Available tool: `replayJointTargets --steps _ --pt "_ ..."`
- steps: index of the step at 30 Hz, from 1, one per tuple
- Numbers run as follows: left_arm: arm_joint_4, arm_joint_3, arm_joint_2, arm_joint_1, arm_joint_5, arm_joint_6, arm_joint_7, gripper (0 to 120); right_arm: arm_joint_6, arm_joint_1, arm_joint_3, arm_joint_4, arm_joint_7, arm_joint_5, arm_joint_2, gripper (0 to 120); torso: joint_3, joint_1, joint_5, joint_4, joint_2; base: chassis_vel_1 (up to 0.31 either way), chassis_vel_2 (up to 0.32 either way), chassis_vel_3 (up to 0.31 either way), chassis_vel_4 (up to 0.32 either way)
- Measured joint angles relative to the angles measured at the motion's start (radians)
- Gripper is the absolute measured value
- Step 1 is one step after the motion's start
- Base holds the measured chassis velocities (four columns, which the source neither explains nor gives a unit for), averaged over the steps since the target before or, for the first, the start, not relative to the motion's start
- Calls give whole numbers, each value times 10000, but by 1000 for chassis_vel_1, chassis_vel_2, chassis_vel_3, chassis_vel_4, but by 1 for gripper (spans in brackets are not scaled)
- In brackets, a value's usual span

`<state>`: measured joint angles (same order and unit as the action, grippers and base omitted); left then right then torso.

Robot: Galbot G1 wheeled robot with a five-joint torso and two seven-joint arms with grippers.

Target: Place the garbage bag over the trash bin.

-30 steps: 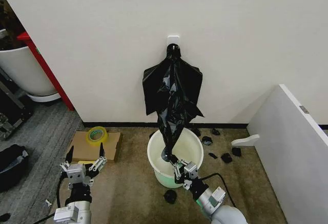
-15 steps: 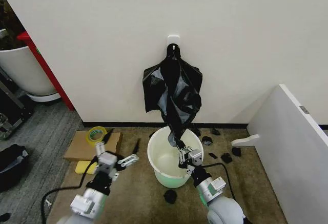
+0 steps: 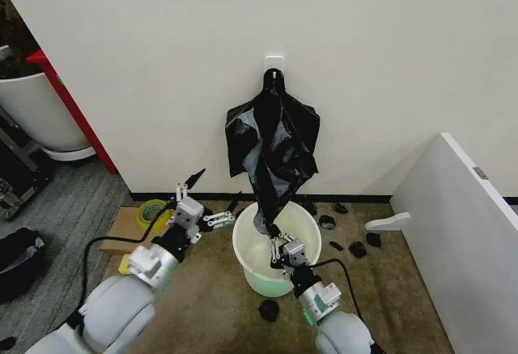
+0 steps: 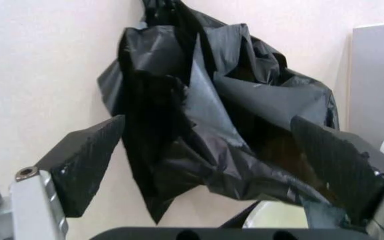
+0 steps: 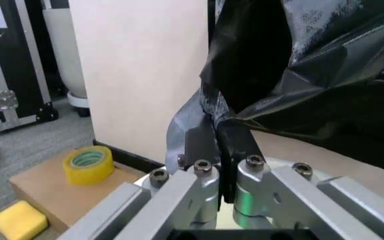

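We see the garbage bag (image 3: 273, 150) hanging down the wall from a small white hook plate (image 3: 273, 62), its crinkled black body spread wide at the top and narrowing to a tail that drops toward the trash bin (image 3: 257, 266) — the cream-white bucket with a pale green base standing on the carpet just below it. The bin's mouth is bare, so nothing is lined yet.

Our right gripper (image 3: 281, 250) sits over the bin's opening with its fingers pinched tight on the bag's lower tail; the right wrist view shows the black film clamped between them. Our left gripper (image 3: 200, 208) is raised just beside the bin's left rim, fingers spread wide and holding nothing, pointed at the bag — in the left wrist view the plastic fills the space beyond its two open fingers.

We judge the task to be at an early stage: one corner is held, while the bag has yet to come off the wall, be opened and be stretched over the rim.

On the floor to the left, a roll of yellow tape (image 3: 151, 211) rests on a piece of cardboard (image 3: 128, 226)
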<state>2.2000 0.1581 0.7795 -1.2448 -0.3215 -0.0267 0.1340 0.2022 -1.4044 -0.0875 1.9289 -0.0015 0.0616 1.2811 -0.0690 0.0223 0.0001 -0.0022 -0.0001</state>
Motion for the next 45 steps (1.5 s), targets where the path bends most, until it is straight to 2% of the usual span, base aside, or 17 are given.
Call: replayJointTargets --steps 3,4,10,22,25,27,30,31,33,34,40,42,45 --pt "-383 -813 40 1149 -453 364 223 97 12 -45 -95 28 -8 -17 0 0 0 0 0 -1 0 0 0 0 0" --pt "-383 -813 40 1149 -453 364 223 97 12 -45 -95 28 -8 -17 0 0 0 0 0 -1 0 0 0 0 0" --pt "-1222 -1988 283 3102 -823 534 441 96 37 -128 -313 87 -37 -6 -11 0 0 0 2 -3 0 0 0 0 0" --pt "-2022 -2899 642 4462 -1057 693 575 93 37 -285 -514 242 -38 29 -96 0 0 0 3 -2 0 0 0 0 0" --pt "-2227 -3063 785 4670 -1047 602 537 79 36 -350 -586 340 -38 53 -159 0 1 0 1 -3 0 0 0 0 0" --pt "-2255 -3110 801 4709 -1047 573 517 75 36 -363 -610 363 -37 68 -188 0 1 0 2 -3 0 0 0 0 0" --pt "-2267 -3243 832 4670 -1000 490 438 62 33 -396 -721 434 -19 145 -287 0 1 -1 2 -3 0 0 0 0 0" --pt "-2267 -3243 832 4670 -1000 490 438 62 33 -396 -721 434 -19 145 -287 0 1 -1 2 -3 0 0 0 0 0" --pt "-2241 -3240 825 4499 -929 471 431 51 27 -408 -741 462 -13 178 -298 0 1 -1 1 -2 0 0 0 0 0" --pt "-2241 -3240 825 4499 -929 471 431 51 27 -408 -741 462 -13 178 -298 0 1 -1 1 -2 0 0 0 0 0" --pt "-2253 -3095 902 4361 -915 519 501 24 7 -418 -707 532 1 207 -304 0 1 -1 2 -2 0 0 0 0 0" --pt "-2287 -3056 927 4352 -903 525 507 21 1 -427 -703 550 5 217 -308 0 1 -1 1 -3 0 0 0 0 0" --pt "-2347 -2956 982 4301 -855 526 516 9 -4 -458 -702 604 13 241 -330 0 1 -1 1 -3 0 0 0 0 0"
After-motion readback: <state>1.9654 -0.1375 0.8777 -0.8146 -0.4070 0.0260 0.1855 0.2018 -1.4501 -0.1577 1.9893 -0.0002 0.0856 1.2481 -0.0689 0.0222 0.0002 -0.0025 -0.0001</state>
